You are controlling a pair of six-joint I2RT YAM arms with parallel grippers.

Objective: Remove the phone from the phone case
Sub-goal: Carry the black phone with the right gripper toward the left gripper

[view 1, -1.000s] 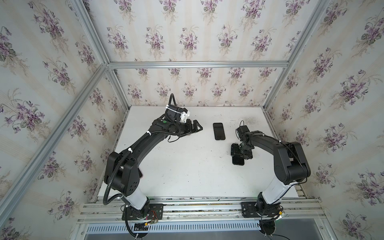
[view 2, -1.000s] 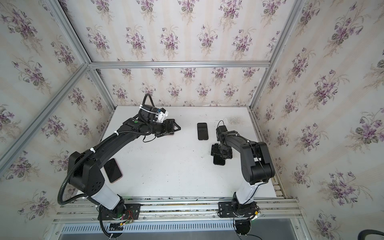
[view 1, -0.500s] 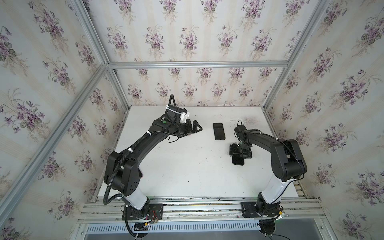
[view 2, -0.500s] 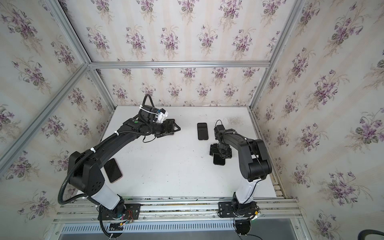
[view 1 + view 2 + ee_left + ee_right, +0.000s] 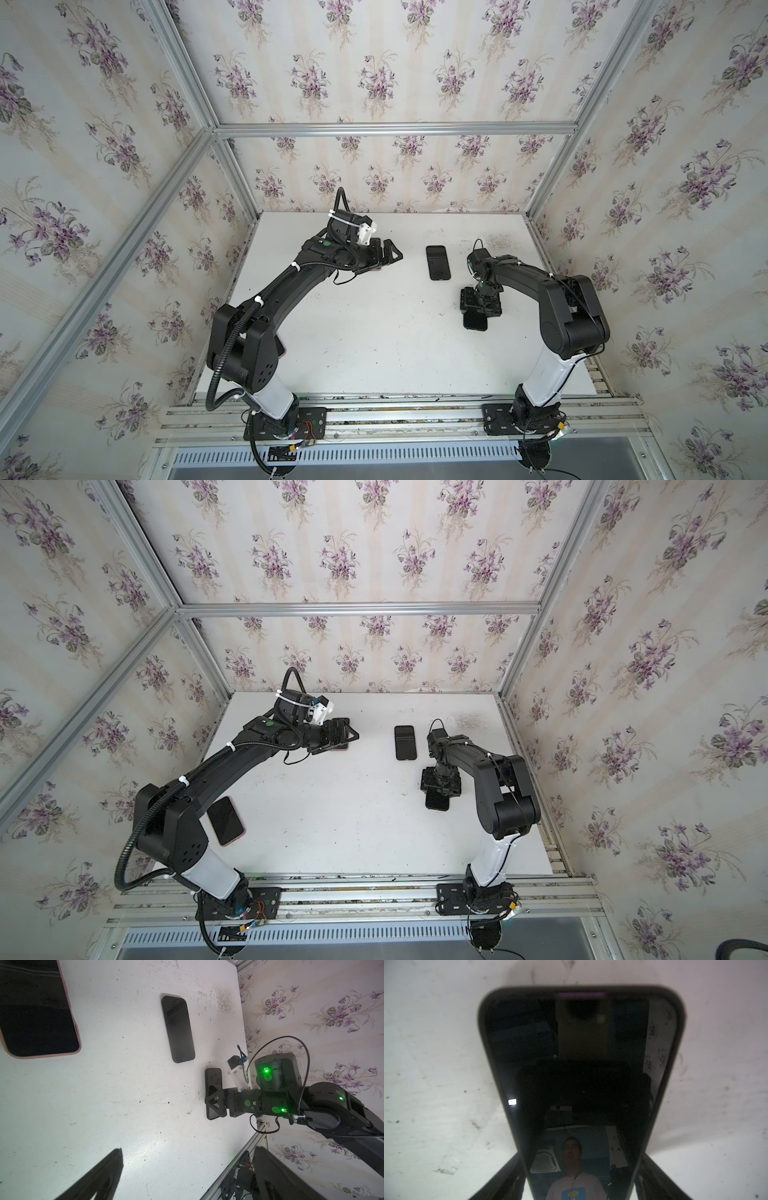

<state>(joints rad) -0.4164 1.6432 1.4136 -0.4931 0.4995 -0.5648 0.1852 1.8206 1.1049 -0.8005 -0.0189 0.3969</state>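
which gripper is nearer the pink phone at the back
Left. The left gripper hangs close by the pink phone; the right gripper is across the table, astride a black phone.

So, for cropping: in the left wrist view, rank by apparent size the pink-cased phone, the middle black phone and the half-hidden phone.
1. pink-cased phone, closest, cropped.
2. middle black phone.
3. half-hidden phone, farther; true size unsure.
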